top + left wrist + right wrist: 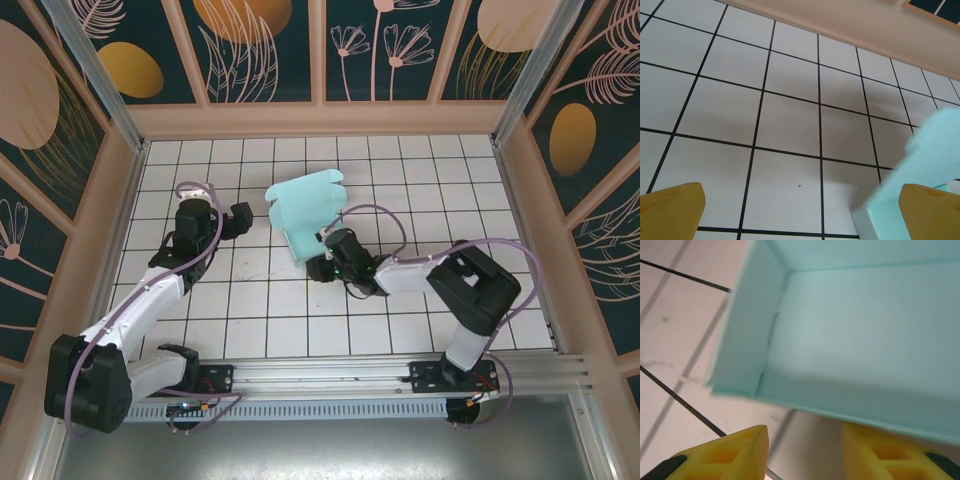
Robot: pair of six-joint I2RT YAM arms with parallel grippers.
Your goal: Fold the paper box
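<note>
Box (305,212) is standing half-formed at mid-table (420,180), walls raised. Right tool (805,437) is sitting at its near wall, jaws part-way apart with nothing between them, probably lining up a pinch. Left tool (802,205) is hovering just beside the box, jaws wide apart, likely ready to brace.

The middle of the worktop (450,180) is taken by the paper box (305,215). Its near edge is blocked by the right pincer (322,262), and the left pincer (240,213) is placed near its left side. Free tiles are left at the right and along the near rows. All sides but the near one are closed by walls (320,120).
</note>
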